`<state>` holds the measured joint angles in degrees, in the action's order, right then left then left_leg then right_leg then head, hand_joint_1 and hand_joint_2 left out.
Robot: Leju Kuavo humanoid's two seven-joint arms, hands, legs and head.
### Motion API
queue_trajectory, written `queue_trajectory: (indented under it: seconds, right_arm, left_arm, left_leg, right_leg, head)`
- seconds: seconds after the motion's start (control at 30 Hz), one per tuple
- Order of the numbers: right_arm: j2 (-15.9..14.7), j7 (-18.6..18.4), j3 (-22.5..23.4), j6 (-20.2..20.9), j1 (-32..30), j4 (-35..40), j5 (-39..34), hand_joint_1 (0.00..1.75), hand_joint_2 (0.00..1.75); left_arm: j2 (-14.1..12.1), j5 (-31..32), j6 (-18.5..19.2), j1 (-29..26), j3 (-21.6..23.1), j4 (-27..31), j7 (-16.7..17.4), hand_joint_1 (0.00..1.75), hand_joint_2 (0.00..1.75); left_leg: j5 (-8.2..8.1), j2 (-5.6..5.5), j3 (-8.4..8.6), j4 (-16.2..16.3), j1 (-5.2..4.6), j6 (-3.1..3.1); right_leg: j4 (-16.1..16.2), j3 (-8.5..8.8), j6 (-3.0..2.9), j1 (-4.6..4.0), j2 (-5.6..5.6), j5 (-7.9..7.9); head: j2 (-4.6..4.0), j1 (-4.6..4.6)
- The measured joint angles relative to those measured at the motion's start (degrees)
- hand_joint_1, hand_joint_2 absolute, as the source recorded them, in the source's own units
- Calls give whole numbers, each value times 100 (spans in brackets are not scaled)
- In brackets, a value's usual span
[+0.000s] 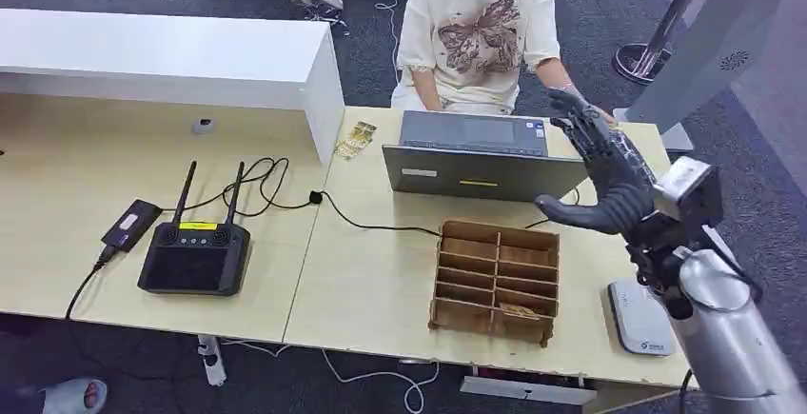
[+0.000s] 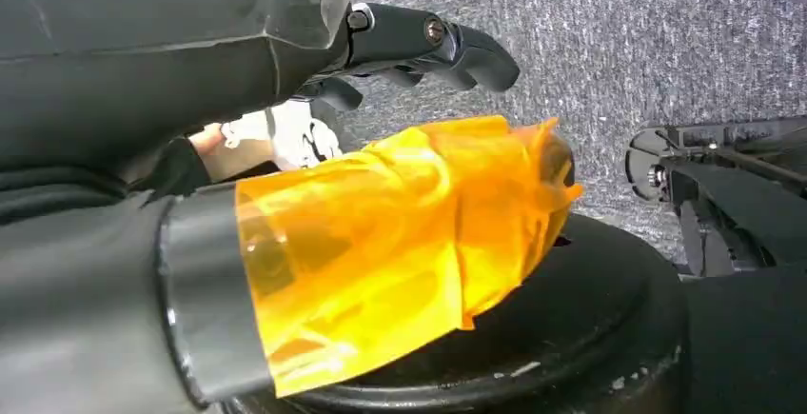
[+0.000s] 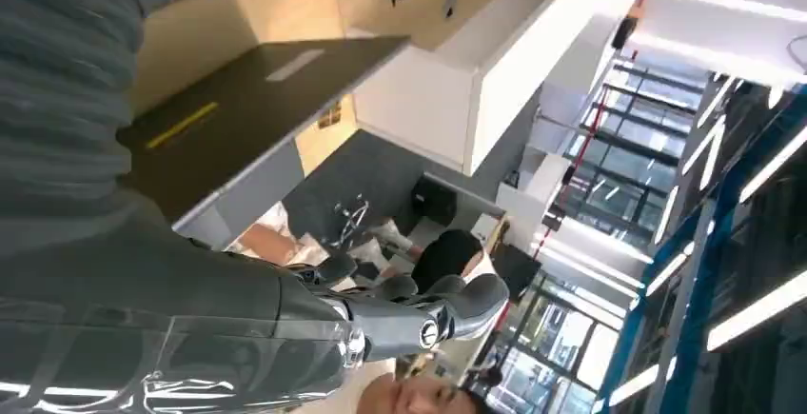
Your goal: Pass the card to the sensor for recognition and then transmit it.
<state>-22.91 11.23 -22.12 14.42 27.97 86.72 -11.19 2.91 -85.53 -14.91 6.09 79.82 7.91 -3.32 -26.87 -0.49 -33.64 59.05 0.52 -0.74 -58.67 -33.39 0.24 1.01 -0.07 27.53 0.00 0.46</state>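
While the right hand (image 1: 598, 168) hangs raised and empty, fingers spread, over the far right of the table (image 1: 381, 281) beside a seated person's hand (image 1: 569, 98), no card can be made out between the two, so whether the handover is finished cannot be told. A card-like piece (image 1: 517, 310) lies in a near compartment of the wooden divider box (image 1: 495, 281), and the white sensor pad (image 1: 639, 319) sits at the near right table edge. The left hand (image 2: 285, 147) hangs low over the floor, its orange-taped thumb and dark fingers apart around nothing; doing this step well likely means keeping the right hand raised beside the person's hand, clear of the laptop (image 1: 476, 157).
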Motion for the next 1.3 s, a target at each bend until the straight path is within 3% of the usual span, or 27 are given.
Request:
queue_trajectory:
  seconds: [0.1,0.23,0.43,0.57,1.2,1.3]
  right_arm:
    - [52,-111,-85,-164,282,-240,105,0,175]
    - [182,-339,-221,-676,694,-564,702,0,175]
    - [363,-472,-369,-1017,1087,-927,1253,0,175]
    - [446,-579,-472,-1495,1275,-1066,1987,0,175]
    - [577,-599,-658,-1538,1417,-1293,2065,0,175]
    - [590,-783,-671,-1823,1456,-1331,2663,0,175]
  left_arm:
    - [0,0,2,7,2,0,15,0,0]
    - [0,0,2,10,4,0,26,0,0]
    - [15,0,2,21,4,0,31,0,0]
    - [-26,2,304,20,7,0,31,0,0]
    - [-98,2,361,15,7,0,33,0,0]
    - [-48,2,89,17,7,0,79,0,0]
  left_leg:
    - [1,-1,-1,0,0,0]
    - [1,0,-1,0,0,0]
    - [3,-7,-2,1,0,2]
    - [3,-7,-3,1,0,2]
    - [3,-12,-3,1,0,2]
    - [3,-12,-3,1,0,2]
  right_leg:
    - [0,0,1,0,-1,-3]
    - [-1,-1,0,0,3,-5]
    - [-1,-1,0,0,-6,-5]
    - [-2,-1,0,0,-5,-5]
    - [-2,-1,0,0,-10,-5]
    - [-2,-1,0,0,-10,-5]
  head:
    - [0,2]
    - [0,2]
    - [0,2]
    - [0,2]
    - [0,2]
    - [0,2]
